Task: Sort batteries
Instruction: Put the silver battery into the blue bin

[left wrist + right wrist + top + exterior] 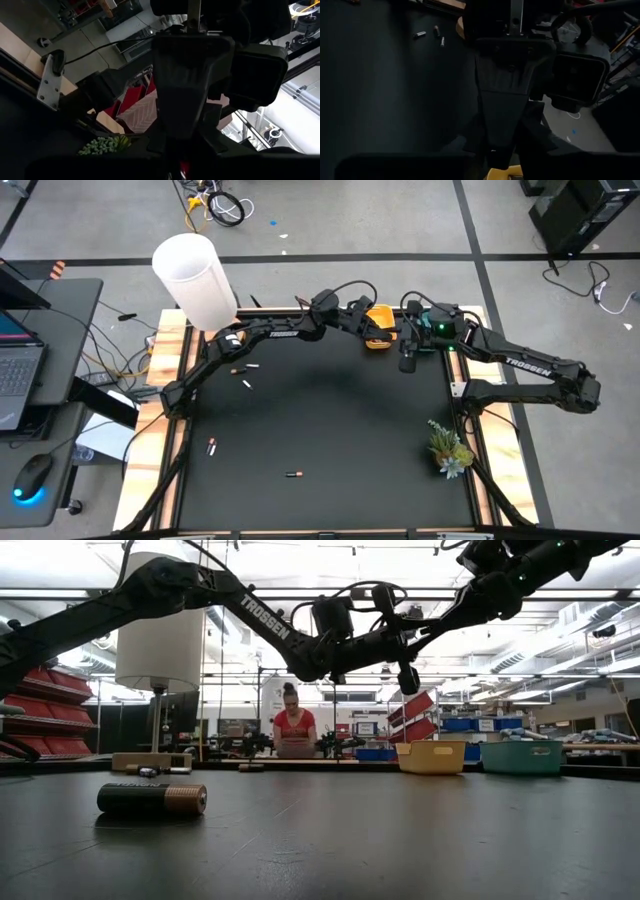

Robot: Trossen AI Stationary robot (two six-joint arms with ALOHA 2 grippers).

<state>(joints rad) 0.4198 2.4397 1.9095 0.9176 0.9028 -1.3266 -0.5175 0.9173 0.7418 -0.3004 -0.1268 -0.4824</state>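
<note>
Battery (152,799) far from left gripper (383,330)

Matt black table mat (330,430), pale wooden table rim (160,395), glossy copper-capped battery (152,800), smooth yellow plastic tray (430,757).

We note a black surface (330,430) with pale wooden edging. Directly on it: loose batteries, three near the back left (244,370), one red-tipped toward the left edge (211,446), one dark and copper near the front (292,475). A yellow tray (379,327) sits at the back; a small green plant (447,448) lies toward the right.
</note>
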